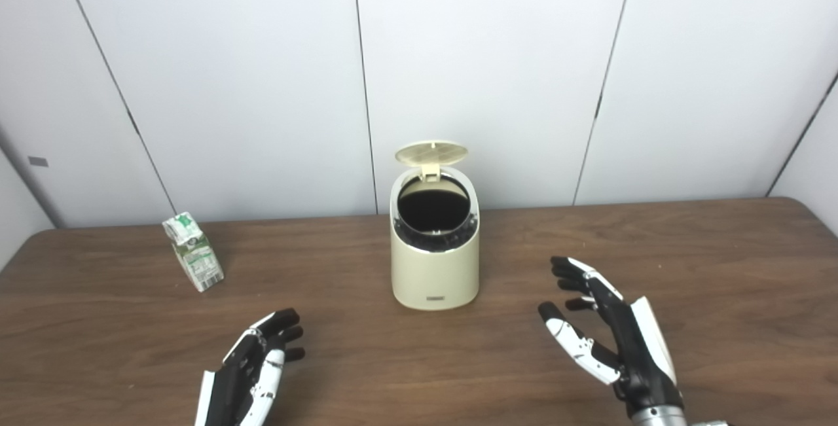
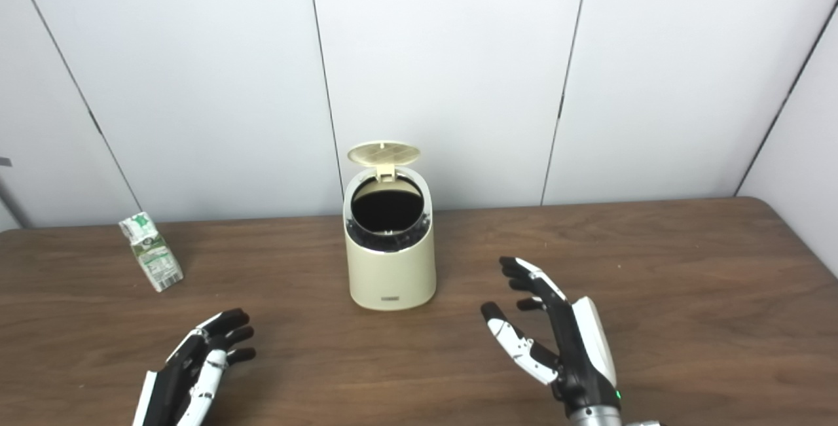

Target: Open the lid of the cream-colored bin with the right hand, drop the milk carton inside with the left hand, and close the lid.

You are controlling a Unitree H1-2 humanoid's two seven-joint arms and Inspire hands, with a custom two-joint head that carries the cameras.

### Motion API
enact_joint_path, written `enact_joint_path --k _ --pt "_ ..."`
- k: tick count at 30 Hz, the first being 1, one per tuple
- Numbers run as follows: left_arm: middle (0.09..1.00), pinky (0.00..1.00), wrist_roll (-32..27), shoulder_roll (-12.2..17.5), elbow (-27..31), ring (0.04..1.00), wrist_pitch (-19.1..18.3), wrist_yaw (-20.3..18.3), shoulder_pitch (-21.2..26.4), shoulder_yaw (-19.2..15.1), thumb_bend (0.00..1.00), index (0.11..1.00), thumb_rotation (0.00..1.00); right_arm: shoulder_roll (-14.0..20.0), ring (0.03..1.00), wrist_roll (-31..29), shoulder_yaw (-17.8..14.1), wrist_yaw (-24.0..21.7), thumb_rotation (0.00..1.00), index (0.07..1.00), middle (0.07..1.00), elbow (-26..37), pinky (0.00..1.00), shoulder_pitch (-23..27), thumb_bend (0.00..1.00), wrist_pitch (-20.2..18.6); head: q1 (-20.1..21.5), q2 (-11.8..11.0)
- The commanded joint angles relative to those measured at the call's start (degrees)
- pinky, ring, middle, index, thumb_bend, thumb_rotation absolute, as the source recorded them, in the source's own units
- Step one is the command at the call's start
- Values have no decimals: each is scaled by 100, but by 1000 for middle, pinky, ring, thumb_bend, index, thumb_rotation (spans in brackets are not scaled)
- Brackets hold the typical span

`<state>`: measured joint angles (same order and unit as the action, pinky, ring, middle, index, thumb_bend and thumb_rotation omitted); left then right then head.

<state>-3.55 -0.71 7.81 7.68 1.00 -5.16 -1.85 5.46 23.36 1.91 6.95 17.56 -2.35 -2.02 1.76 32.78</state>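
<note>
Carton (image 1: 193, 251) stands left of open-lidded bin (image 1: 435, 262).

Dark inside the bin (image 1: 435, 262) ahead of both hands, contents unreadable. Print on milk carton (image 1: 194, 251) beyond left hand (image 1: 252, 367) too small. Forearms cut off below.

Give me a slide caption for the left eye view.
Bin lid open, milk carton on the table, both hands empty.
</note>
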Motion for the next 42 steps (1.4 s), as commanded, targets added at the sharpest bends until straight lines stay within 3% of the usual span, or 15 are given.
enact_joint_path --k 1,3,5,14,17,20,22,27,32,36,39,42 --pt "777 675 -25 -3 162 759 15 -20 -4 -2 195 765 490 -60 749 -236 -85 143 367 757 768 135 631 30 171 415 4 5" --pt "777 670 -32 3 201 758 -23 -21 -15 -5 191 766 491 -88 742 -400 -147 138 256 749 759 87 622 -45 154 536 -15 19" --pt "777 672 -7 15 209 758 -24 -14 -26 -12 188 767 489 -132 737 -541 -198 140 237 740 753 34 624 -115 157 580 -23 30" --pt "778 665 -64 94 190 756 39 -51 -67 -62 202 767 501 -195 718 -35 -240 618 368 723 734 -410 614 -191 203 1122 50 50" --pt "772 664 -56 133 172 752 48 -51 -83 -88 210 762 521 -180 716 145 -191 623 442 726 735 -468 599 -198 185 1097 -23 1" --pt "756 652 -59 255 307 716 36 -73 -94 -166 280 756 461 -240 724 236 -110 578 436 731 742 -463 611 -233 178 1025 74 -10" --pt "698 623 -62 357 497 656 73 -66 -67 -271 413 706 336 -273 716 327 -85 604 450 728 736 -451 605 -247 193 988 91 -5" --pt "594 537 -347 568 1134 536 35 187 54 -905 620 622 262 -322 712 406 -94 546 500 725 735 -359 598 -255 203 823 60 27" --pt "552 463 -406 814 1206 494 7 449 198 -1551 654 577 199 -259 708 391 -89 526 432 721 732 -401 589 -236 189 902 -73 19" --pt "562 467 -356 1047 885 516 157 538 358 -1876 649 579 166 -164 710 294 -142 528 365 721 732 -511 593 -198 186 986 -336 8" --pt "601 500 -197 1155 710 565 82 600 444 -1961 689 611 154 -98 709 215 -200 507 371 719 727 -554 594 -178 187 952 -563 10" --pt "686 613 28 1232 697 666 -91 604 488 -1906 754 701 221 4 704 104 -232 470 386 716 723 -635 592 -150 185 1021 -776 -20"
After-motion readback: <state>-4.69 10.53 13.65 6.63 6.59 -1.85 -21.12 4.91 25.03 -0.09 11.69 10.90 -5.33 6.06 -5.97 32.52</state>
